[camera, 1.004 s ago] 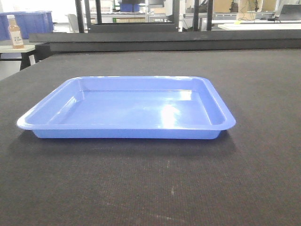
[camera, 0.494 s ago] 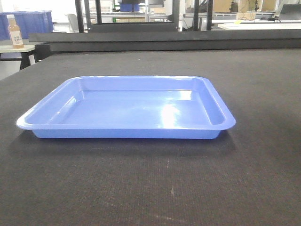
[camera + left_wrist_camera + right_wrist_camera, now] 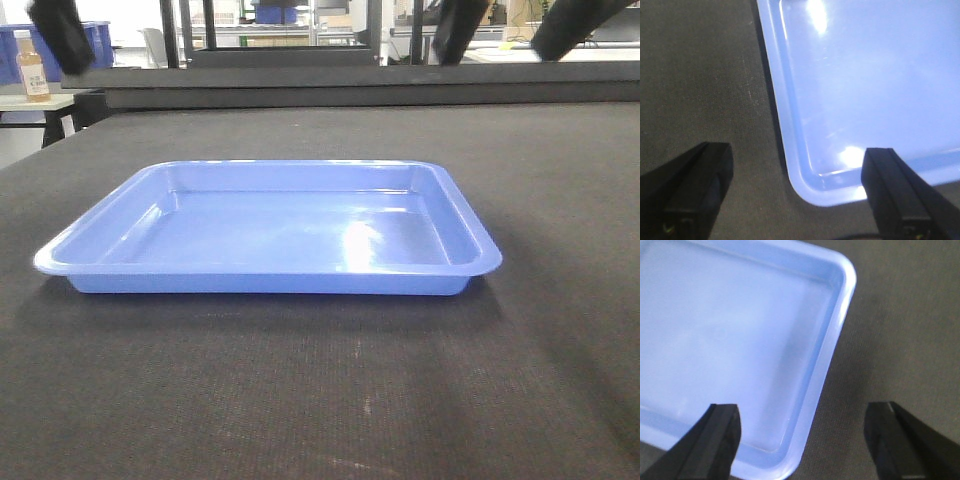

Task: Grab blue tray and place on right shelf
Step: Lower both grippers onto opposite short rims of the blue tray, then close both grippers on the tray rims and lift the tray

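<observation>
The blue tray [image 3: 270,225] lies flat on the dark table mat, near the middle of the front view. My left gripper [image 3: 797,200] is open and hovers above the tray's [image 3: 865,75] near left corner, one finger over the mat and one over the tray. My right gripper [image 3: 807,445] is open above the tray's [image 3: 715,330] right corner, straddling its rim. In the front view a blurred left finger [image 3: 60,35] and the right gripper [image 3: 515,25] show at the top edge, above the tray. Both grippers are empty. The right shelf is out of view.
The dark mat [image 3: 300,400] covers the whole table. A dark raised ledge [image 3: 350,85] runs along its far edge. At the far left a bottle [image 3: 32,68] stands on a white table, with dark blue bins [image 3: 95,45] behind it.
Both grippers have come into the front view at its top edge; earlier none showed. The tray has not moved.
</observation>
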